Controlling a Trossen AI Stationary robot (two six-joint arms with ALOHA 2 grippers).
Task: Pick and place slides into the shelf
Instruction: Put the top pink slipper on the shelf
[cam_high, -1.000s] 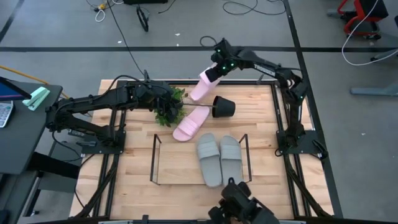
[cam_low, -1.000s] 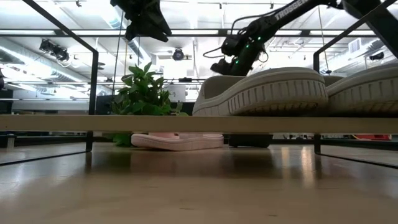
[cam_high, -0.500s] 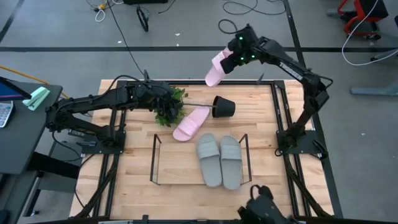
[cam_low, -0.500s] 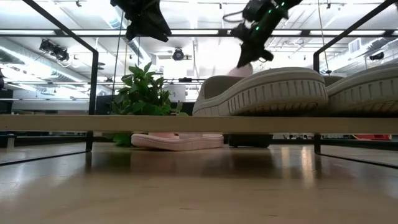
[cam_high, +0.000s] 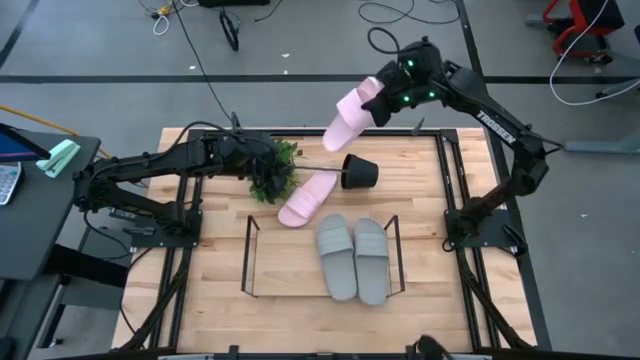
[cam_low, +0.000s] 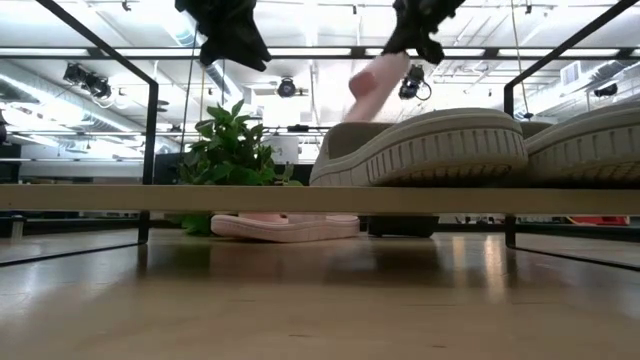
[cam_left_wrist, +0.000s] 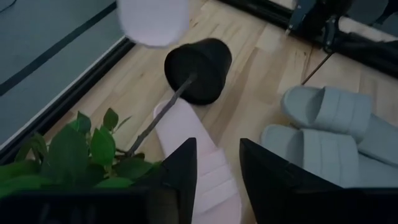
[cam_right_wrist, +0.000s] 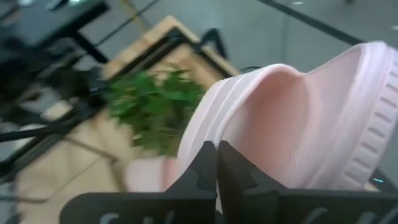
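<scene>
Since the earlier frames, my right arm has swung outward and up, carrying one pink slide (cam_high: 352, 117) from just above the black pot (cam_high: 360, 172) to a position over the far table edge. The left arm has not changed position.

Containers and contents:
- The shelf (cam_high: 249, 258) holds the two grey-green slides (cam_high: 352, 256) side by side at the end nearer my right arm. The rest of the rack is unoccupied.
- The black pot lies tipped on its side on the table (cam_high: 420, 190), below and slightly inboard of my right gripper. The green plant (cam_high: 272, 172) is still in the pot, its stem reaching into the pot mouth.
- The second pink slide (cam_high: 307, 199) rests on the table between the plant and the shelf, directly beneath my left gripper in the left wrist view, just beside the pot.

Arm pose:
- My right gripper (cam_high: 385, 98) is raised well above the table, fingers clamped tight on the wall of the pink slide, which hangs tilted away from the gripper toward the table. In the right wrist view the fingertips meet on the slide's edge.
- My left gripper (cam_high: 262, 152) hovers over the plant with the arm stretched across the table's left side. Its fingers (cam_left_wrist: 186, 168) stand partly apart and hold nothing.
</scene>
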